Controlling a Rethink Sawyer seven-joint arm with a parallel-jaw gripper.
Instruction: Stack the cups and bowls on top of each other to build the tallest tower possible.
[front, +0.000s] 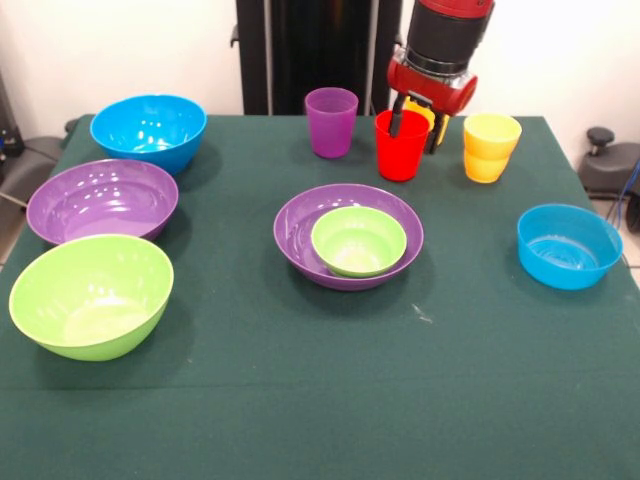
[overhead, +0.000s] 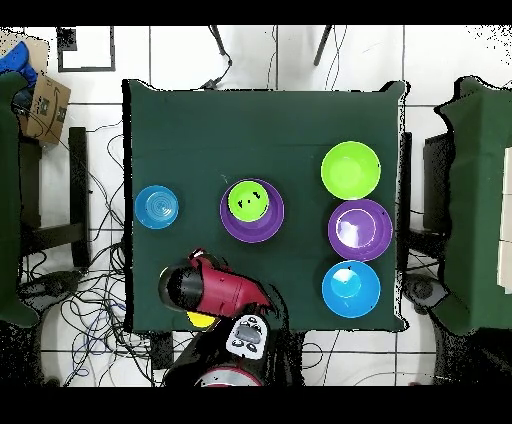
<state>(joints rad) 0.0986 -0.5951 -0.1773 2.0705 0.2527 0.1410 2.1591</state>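
Observation:
A red cup (front: 400, 150) stands on the table at the far side. My gripper (front: 417, 127) is over it. One finger (front: 397, 122) dips inside the cup and the other is outside its right wall, set apart. A purple cup (front: 331, 120) stands to its left and a yellow cup (front: 491, 147) to its right. At mid-table a small green bowl (front: 358, 240) (overhead: 250, 200) sits inside a large purple bowl (front: 296, 232) (overhead: 266, 228). In the overhead view the arm (overhead: 215, 290) hides the cups.
A large blue bowl (front: 148, 130) (overhead: 351, 289), a second large purple bowl (front: 102, 200) (overhead: 359, 229) and a large lime green bowl (front: 90, 295) (overhead: 351, 170) stand in a row on the left of the front view. A small blue bowl (front: 568, 245) (overhead: 157, 206) stands on the right.

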